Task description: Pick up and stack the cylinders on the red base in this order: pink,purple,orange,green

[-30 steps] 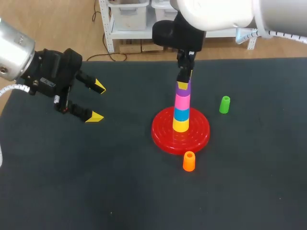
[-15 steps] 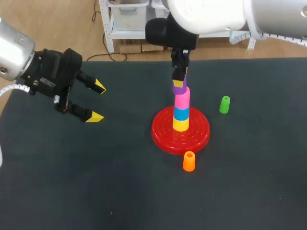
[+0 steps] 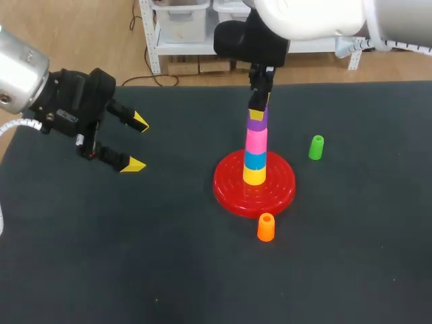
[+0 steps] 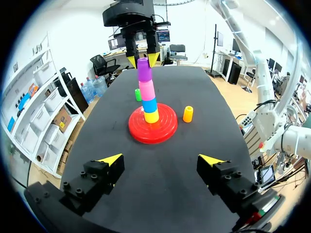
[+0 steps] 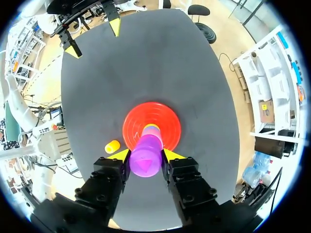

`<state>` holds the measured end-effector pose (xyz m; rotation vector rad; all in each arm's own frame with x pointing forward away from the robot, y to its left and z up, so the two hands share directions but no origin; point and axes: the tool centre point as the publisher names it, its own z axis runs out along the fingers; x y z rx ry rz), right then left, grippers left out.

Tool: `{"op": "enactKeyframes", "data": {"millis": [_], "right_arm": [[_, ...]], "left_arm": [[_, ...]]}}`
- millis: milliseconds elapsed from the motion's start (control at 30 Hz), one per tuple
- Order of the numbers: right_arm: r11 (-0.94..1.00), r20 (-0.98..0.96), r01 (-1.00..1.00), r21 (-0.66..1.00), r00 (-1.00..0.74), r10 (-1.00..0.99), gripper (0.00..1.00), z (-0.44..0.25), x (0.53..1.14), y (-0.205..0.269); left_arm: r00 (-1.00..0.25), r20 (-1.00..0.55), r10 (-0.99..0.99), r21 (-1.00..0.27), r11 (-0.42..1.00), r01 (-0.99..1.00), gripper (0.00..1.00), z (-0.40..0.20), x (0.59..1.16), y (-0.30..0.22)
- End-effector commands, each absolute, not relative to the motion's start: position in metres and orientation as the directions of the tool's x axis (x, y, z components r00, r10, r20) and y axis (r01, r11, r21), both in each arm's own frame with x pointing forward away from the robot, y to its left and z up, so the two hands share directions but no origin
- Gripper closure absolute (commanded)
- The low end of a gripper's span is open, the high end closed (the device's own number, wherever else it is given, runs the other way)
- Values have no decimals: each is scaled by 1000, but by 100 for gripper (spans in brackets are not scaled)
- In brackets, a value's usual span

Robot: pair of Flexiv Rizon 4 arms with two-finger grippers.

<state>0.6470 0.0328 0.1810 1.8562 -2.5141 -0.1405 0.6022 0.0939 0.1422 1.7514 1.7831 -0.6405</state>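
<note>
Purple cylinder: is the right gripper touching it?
Touching. The right wrist view shows both fingers of the right gripper pressed against opposite sides of the purple cylinder, no gap.

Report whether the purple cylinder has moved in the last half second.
Yes. The purple cylinder shifted rightward, back in line over the pink cylinder, judged against the red base.

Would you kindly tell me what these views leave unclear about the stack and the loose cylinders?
- Head view: the right end effector covers the top of the purple cylinder, so whether it sits fully on the pink cylinder is unclear.
- Right wrist view: looking straight down, the purple cylinder itself hides the joint beneath it.
- Left wrist view: the green cylinder is small and partly behind the pink cylinder.
</note>
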Motion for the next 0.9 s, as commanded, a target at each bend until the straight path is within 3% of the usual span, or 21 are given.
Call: {"op": "enactKeyframes", "data": {"millis": [33, 900], "right_arm": [[290, -51, -954, 80, -294, -954, 100, 176, 644, 32], [295, -54, -951, 89, -301, -952, 100, 168, 641, 27]], "left_arm": [[5, -679, 734, 46, 36, 998, 0, 142, 602, 94], [5, -679, 734, 46, 36, 998, 0, 142, 602, 94]]}}
